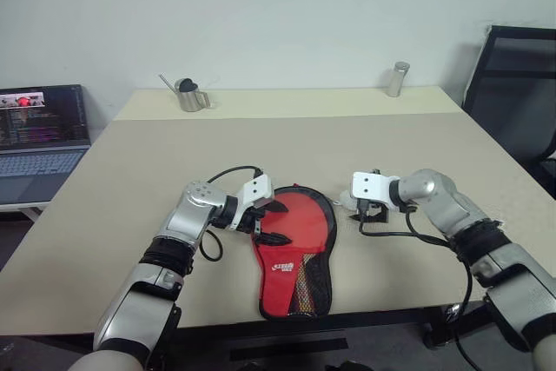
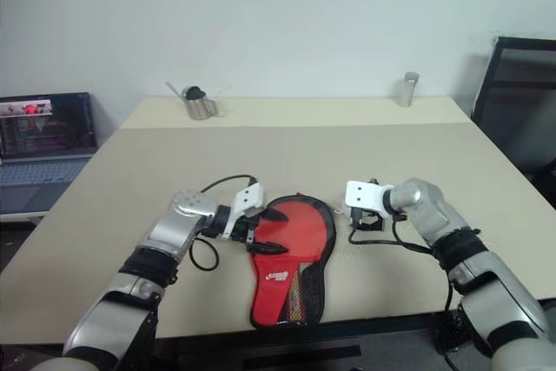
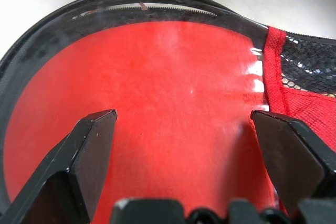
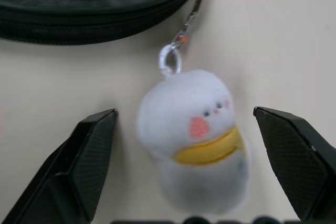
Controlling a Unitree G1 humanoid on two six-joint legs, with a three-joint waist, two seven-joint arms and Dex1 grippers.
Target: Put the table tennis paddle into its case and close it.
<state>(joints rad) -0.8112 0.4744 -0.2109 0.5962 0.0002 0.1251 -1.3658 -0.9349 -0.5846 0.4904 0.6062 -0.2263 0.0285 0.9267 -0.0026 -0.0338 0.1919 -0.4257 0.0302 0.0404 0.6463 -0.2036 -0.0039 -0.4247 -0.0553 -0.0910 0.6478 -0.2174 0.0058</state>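
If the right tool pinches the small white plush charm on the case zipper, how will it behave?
The small white plush charm looks soft, so it would probably squash. It appears light and, hanging from a clear ring, may swing. Pulling it could tug the zipper on the black-rimmed red case.

— What did the beige table (image 1: 130, 215) carry?
— The case (image 1: 293, 254) lay flat at its near edge, a small white plush charm (image 4: 197, 140) beside its rim.
— And farther back?
— A metal watering can (image 1: 188, 94) and a metal cylinder (image 1: 397, 79), well apart.
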